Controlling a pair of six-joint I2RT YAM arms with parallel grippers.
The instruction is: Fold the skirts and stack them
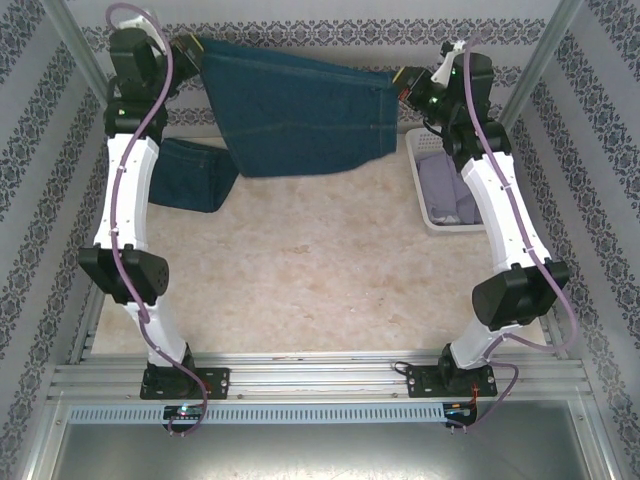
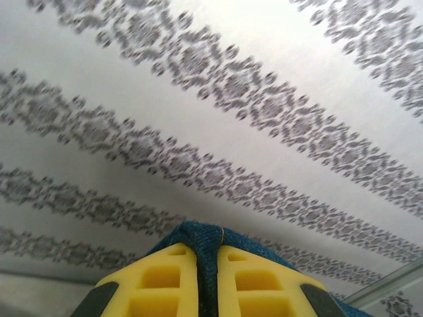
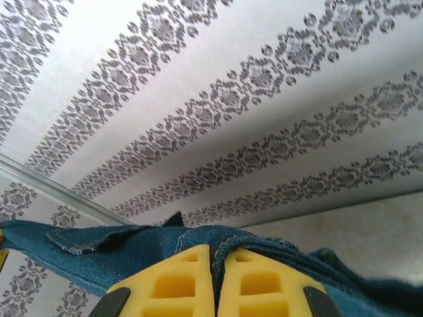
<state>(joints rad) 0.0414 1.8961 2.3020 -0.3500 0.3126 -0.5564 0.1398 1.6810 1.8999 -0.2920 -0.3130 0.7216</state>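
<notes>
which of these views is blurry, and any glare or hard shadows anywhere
Left wrist: the wallpaper is smeared, as if by motion, while the yellow fingers and the skirt pinched between them look sharper. Right wrist: the wallpaper is fairly crisp, with no smear. Top external: bright, even light, slightly washed out, with no hard shadows or glare.

Left pincer [image 2: 207, 281], yellow padded fingers [image 2: 158, 281] closed on dark blue denim skirt edge [image 2: 206, 241]; blurred white wallpaper wall with grey floral bands [image 2: 218, 132] behind.

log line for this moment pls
left tool: shut on denim skirt | right tool: shut on denim skirt | skirt: aloft, spread | second denim skirt: on table
</notes>
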